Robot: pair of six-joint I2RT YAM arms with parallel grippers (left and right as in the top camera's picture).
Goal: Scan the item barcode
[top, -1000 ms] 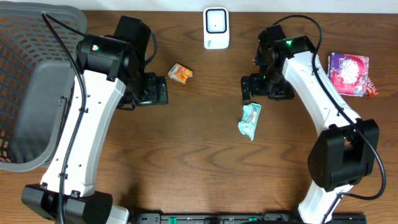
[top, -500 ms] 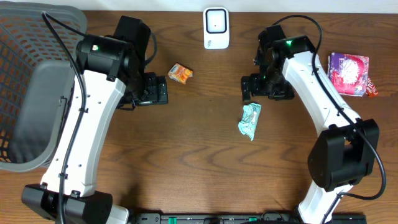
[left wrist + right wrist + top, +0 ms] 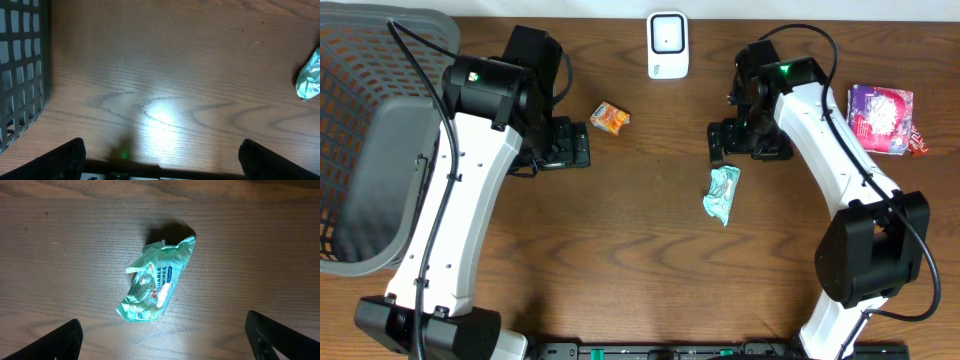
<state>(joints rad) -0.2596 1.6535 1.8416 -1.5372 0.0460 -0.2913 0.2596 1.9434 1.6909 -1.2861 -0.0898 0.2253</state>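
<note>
Hovering right gripper (image 3: 162, 339): my jaws stand spread wide, one dark finger (image 3: 55, 342) at each lower corner of my wrist view, with nothing clasped between them.
Wipes packet (image 3: 156, 280): the green pack lies flat on the wood straight ahead of my right jaws. It is centred between the two fingers and apart from both.
Packet's lie: its long axis is tilted, upper end to the right and lower end to the left, printed face up.
Packet from overhead: it sits just below my right gripper's black head, near it but not touching.
Barcode: I cannot make one out on the face that shows.
Left gripper (image 3: 162, 161): my other jaws are also spread wide and empty, over bare wood. The wipes packet shows only at the far right edge of that wrist view, well apart from them.
Scanner (image 3: 667, 45): the white unit stands at the far edge of the table (image 3: 620, 260), in the middle, well apart from the wipes packet.
Orange snack packet (image 3: 611, 118): it lies near my left gripper, between it and the scanner.
Purple packet (image 3: 882, 117): it lies out at the right side, beyond my right arm.
Basket (image 3: 370, 100): the grey mesh basket stands at the left edge, beside my left arm.
</note>
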